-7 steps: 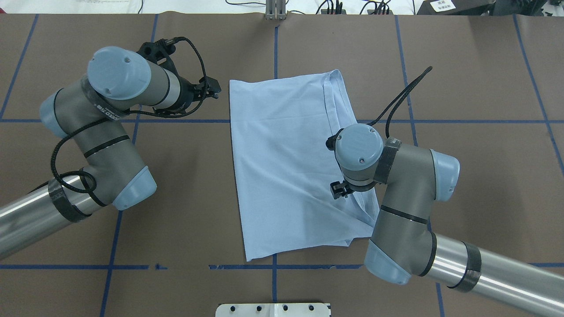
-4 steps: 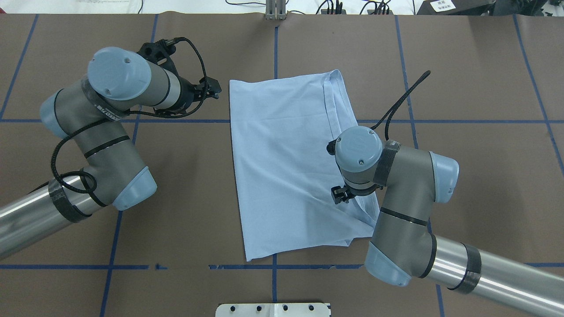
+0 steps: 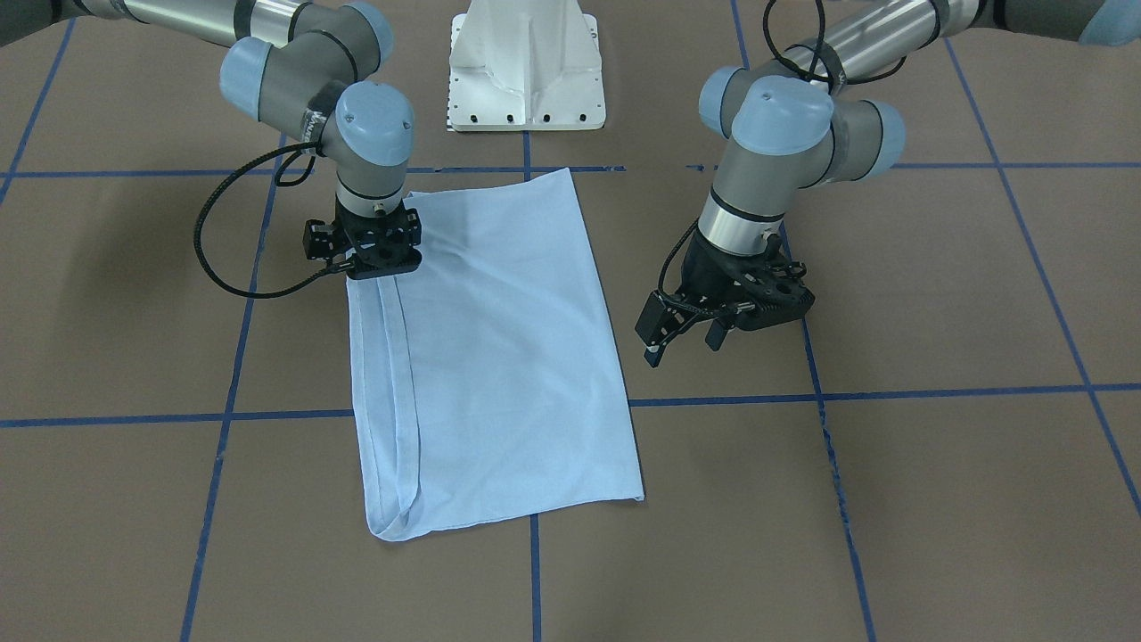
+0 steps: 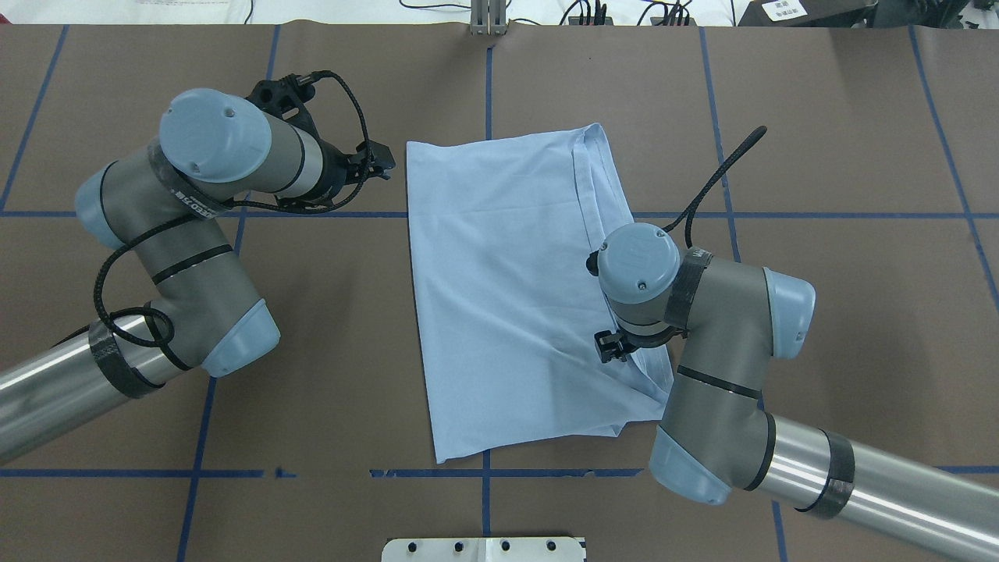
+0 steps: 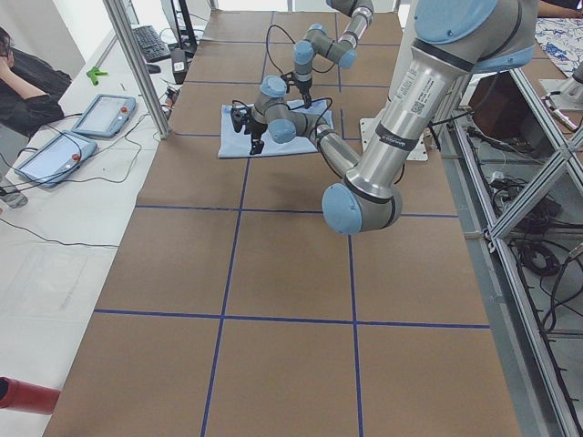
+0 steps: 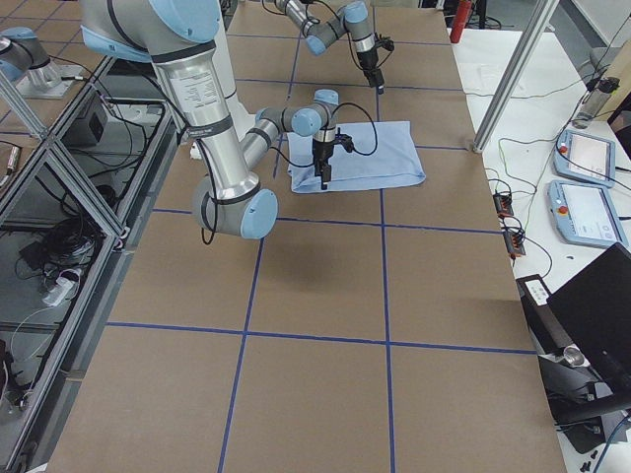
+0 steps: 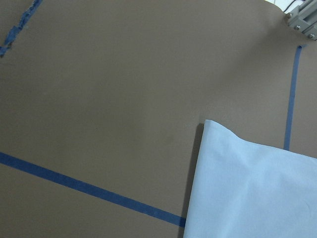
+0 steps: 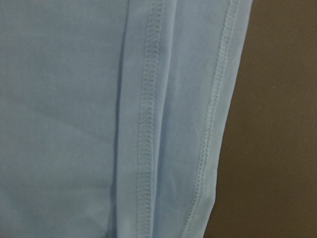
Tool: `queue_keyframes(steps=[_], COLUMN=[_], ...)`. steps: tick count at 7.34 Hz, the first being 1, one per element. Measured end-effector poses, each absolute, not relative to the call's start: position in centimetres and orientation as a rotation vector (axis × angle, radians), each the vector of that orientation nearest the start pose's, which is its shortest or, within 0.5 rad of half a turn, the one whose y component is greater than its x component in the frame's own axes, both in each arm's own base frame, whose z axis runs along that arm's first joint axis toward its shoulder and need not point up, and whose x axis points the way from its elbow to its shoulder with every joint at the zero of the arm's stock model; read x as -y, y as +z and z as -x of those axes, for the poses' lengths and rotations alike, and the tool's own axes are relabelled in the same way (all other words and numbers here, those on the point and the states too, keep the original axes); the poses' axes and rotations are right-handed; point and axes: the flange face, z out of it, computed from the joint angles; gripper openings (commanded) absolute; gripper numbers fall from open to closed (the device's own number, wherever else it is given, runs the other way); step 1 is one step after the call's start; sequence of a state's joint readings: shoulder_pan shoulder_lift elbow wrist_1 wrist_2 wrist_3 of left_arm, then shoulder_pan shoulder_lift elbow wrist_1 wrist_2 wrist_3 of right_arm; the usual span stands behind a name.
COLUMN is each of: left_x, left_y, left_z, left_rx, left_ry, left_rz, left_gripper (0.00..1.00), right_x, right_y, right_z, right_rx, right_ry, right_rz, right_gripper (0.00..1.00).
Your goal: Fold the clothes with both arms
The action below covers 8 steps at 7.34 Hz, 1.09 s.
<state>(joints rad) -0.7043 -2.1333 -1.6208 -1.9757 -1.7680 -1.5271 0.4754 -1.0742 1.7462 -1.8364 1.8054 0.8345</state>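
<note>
Shifted slightly: right gripper point(image 3: 379, 266), pressed low on T-shirt point(image 3: 499, 357) hem, probably for pinching; jaws open, gripping nothing. Left gripper point(image 3: 682, 339): fingers spread, waiting beside T-shirt's opposite edge. T-shirt: half-folded, flat on table point(image 3: 891, 490).

A table covered in brown paper point(image 4: 819, 117) is marked into squares by blue tape lines point(image 4: 488, 86). A white pedestal base point(image 3: 528, 71) stands at its edge. Beside the table, a white bench point(image 5: 55, 273) holds one teach pendant point(image 5: 105, 114) and a second point(image 5: 50, 157), with thin cables trailing near them. A person in dark clothing point(image 5: 27, 91) is just beyond them, and an aluminium post point(image 5: 137, 64) rises between bench and table.
</note>
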Motion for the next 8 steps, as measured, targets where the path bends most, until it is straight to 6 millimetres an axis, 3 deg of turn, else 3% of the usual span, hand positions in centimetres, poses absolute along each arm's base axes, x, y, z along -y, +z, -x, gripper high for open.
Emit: queue_keyframes(steps=[3,8], left_x=[52.8,52.6], left_y=[26.2,26.0], left_z=[-44.8,-45.1], left_rx=[-1.023,-1.026], left_ry=[-0.5,-0.495], left_rz=[-0.204,-0.203], left_gripper=[1.0,1.0], right_x=[39.4,41.1], right_y=[34.6,36.1], right_z=[51.7,49.8], right_rx=[0.458,0.438], right_ry=[-0.297,-0.274], right_rz=[-0.035,-0.032], right_gripper=[1.0,1.0])
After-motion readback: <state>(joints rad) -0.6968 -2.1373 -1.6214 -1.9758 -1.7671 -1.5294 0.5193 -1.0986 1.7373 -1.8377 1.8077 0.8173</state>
